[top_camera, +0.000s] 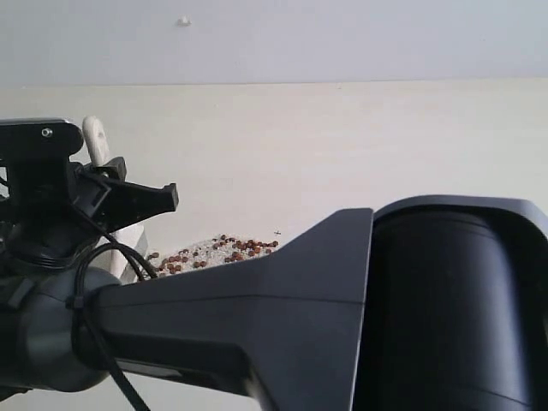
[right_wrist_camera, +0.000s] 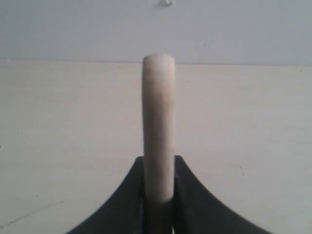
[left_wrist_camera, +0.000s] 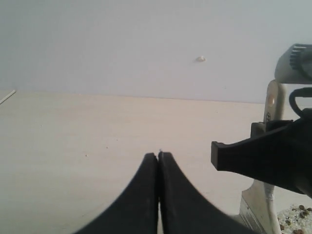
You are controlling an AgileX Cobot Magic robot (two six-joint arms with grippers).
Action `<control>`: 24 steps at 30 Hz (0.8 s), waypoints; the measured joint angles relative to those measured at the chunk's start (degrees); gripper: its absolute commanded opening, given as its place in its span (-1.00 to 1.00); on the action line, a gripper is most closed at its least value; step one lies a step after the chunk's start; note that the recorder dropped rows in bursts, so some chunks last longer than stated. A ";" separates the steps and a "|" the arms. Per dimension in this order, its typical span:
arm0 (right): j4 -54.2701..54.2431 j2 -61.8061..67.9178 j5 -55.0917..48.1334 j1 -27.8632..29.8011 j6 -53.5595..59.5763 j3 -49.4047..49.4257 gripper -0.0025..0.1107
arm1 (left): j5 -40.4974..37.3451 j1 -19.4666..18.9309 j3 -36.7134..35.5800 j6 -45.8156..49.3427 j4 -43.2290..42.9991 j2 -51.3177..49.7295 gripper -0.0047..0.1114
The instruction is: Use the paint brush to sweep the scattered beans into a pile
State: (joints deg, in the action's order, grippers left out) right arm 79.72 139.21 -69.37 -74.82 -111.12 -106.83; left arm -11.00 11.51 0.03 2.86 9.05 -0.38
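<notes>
- Here our right gripper (right_wrist_camera: 158,162) pinches the paint brush (right_wrist_camera: 158,107) by its handle.
- Our left gripper (left_wrist_camera: 158,155) has its jaws pressed together.
- We see the beans (top_camera: 223,250) clustered on the table (top_camera: 385,145), just beside the brush head.

I hold the paint brush (top_camera: 96,137) between the jaws of my right claw (right_wrist_camera: 158,161). It stands nearly upright at the left of the exterior frame, its pale wooden handle rounded at the top. The beans (top_camera: 218,251), tiny reddish-brown pellets mixed with whitish crumbs, lie gathered in a low, loose band at lower centre-left, just right of the brush's foot and partly hidden.
</notes>
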 measured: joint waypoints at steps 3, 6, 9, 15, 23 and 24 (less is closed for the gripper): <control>0.72 -0.22 0.00 0.24 0.91 0.66 -0.96 | 0.00 0.00 0.00 0.00 0.00 0.00 -0.92; 1.75 -0.57 0.00 0.53 1.58 1.97 -0.96 | 0.00 0.00 0.00 0.00 0.00 0.00 -0.92; 3.01 -1.06 0.00 0.62 1.97 3.77 -0.96 | 0.00 0.00 0.00 0.00 0.00 0.00 -0.92; 4.06 -2.67 0.00 1.82 2.08 7.21 -0.96 | 0.00 0.00 0.00 0.00 0.00 0.00 -0.92; 7.11 -6.22 4.22 3.87 1.60 12.41 -0.96 | 0.00 0.00 0.00 0.00 0.00 0.00 -0.92; 7.99 -6.69 6.09 3.87 1.60 12.41 -0.96 | 0.00 0.00 0.00 0.00 0.00 0.00 -0.92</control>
State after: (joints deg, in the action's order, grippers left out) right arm 87.72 132.52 -63.28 -70.95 -109.53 -94.42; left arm -11.00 11.51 0.03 2.86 9.05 -0.38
